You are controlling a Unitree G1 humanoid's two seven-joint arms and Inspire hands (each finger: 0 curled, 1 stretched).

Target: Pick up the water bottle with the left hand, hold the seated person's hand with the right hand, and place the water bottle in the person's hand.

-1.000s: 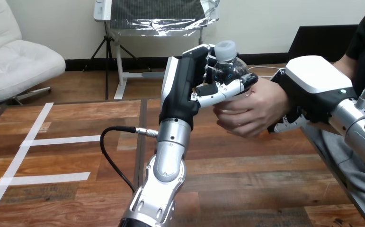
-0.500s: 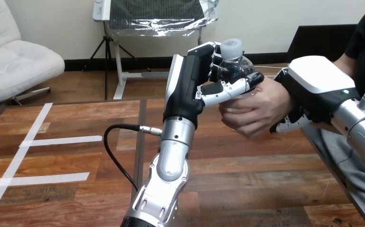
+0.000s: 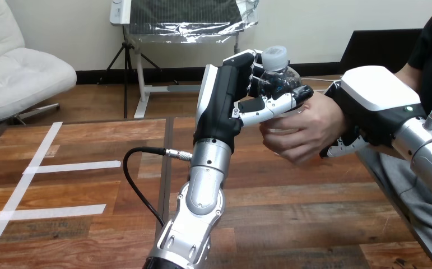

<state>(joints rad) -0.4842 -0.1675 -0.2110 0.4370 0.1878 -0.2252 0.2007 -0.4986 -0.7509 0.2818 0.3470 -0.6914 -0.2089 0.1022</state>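
A clear water bottle (image 3: 274,75) with a white cap stands upright above the table, right of centre. My left hand (image 3: 233,98) is shut on it, thumb across its front and fingers behind. The person's hand (image 3: 303,129) wraps the bottle's lower part from the right, fingers curled under my thumb. My right hand (image 3: 370,103) sits over the person's wrist, white shell on top, with its fingers (image 3: 342,147) curled underneath the wrist.
The wooden table (image 3: 292,224) carries white tape lines (image 3: 51,166) at the left. A black cable (image 3: 138,185) loops off my left forearm. The person sits at the right edge.
In the first half second my left hand carried the bottle slightly right and up, deeper into the person's hand. Nothing has visibly moved since.
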